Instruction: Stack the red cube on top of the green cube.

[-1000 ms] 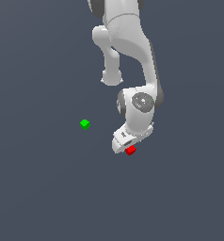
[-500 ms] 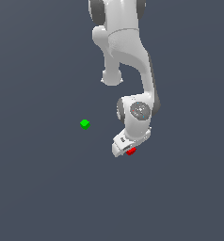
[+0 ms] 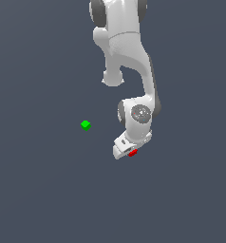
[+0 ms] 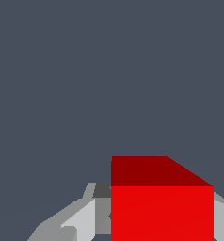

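Note:
The red cube (image 3: pixel 133 153) lies on the dark floor, half hidden under the white gripper (image 3: pixel 128 152), which has come down over it. In the wrist view the red cube (image 4: pixel 162 207) sits between the grey fingers (image 4: pixel 88 216), which lie flush against both of its sides. The cube does not look lifted. The green cube (image 3: pixel 85 125) lies alone on the floor, well off to the exterior view's left of the gripper and a little farther back. It does not show in the wrist view.
The white arm (image 3: pixel 127 52) reaches down from the top of the exterior view. The plain dark grey floor (image 3: pixel 43 199) surrounds both cubes, with nothing else on it.
The gripper has come down over the red cube, which shows less than before. The arm has lowered slightly. The red cube has turned slightly; the green cube has not moved.

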You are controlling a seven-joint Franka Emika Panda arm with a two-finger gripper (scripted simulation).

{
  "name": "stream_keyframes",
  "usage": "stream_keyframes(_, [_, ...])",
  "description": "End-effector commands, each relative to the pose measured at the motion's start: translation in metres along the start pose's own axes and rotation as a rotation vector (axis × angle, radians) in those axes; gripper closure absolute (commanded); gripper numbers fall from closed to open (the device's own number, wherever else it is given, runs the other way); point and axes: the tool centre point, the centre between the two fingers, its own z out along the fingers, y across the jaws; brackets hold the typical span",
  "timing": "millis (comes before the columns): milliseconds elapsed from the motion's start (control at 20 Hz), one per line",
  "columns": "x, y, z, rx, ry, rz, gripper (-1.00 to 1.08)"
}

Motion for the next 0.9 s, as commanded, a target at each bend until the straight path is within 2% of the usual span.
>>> stream_keyframes(0, [0.0, 0.0, 0.0, 0.0, 0.001, 0.0, 1.08])
stream_keyframes(450, [0.0, 0.0, -0.008, 0.0, 0.001, 0.0, 1.08])
stream_keyframes(850, [-0.001, 0.0, -0.053, -0.001, 0.0, 0.0, 1.08])
